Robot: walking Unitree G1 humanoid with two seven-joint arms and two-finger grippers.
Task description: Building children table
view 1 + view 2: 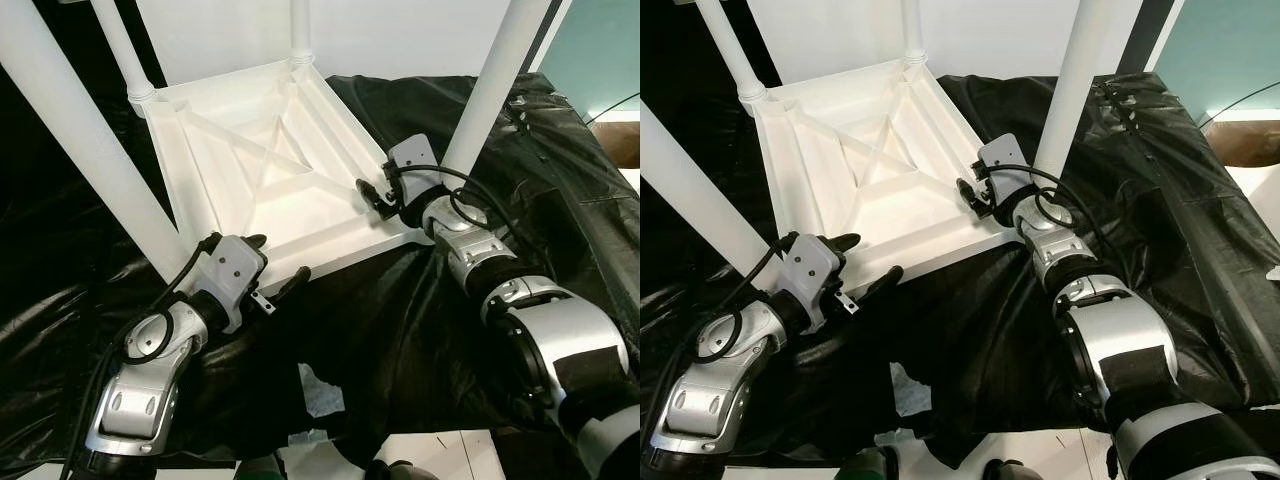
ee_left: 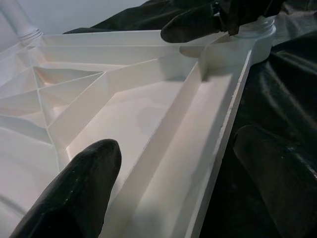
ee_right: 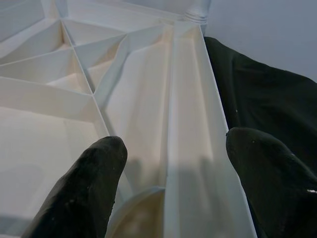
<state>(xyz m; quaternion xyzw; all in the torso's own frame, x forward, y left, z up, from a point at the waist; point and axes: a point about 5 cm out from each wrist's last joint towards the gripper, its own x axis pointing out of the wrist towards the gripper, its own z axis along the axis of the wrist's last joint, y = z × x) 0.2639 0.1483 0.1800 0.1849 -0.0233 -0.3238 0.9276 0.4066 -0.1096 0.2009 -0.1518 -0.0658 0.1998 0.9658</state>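
A white plastic children's table (image 1: 270, 165) is seen lying upside down on a black plastic sheet (image 1: 400, 330), its ribbed underside turned up and its four white legs (image 1: 70, 130) rising from the corners. The left gripper (image 1: 270, 268) is placed at the table's near edge, close to the near-left corner; its fingers (image 2: 74, 193) are spread wide, one set inside the rim and the other outside it over the sheet. The right gripper (image 1: 375, 195) is placed at the near-right corner, beside the leg standing there, and its fingers (image 3: 84, 188) are likewise parted wide astride the rim wall. Nothing is clamped by either gripper. A torn gap (image 1: 322, 390) in the sheet is visible near its front edge.
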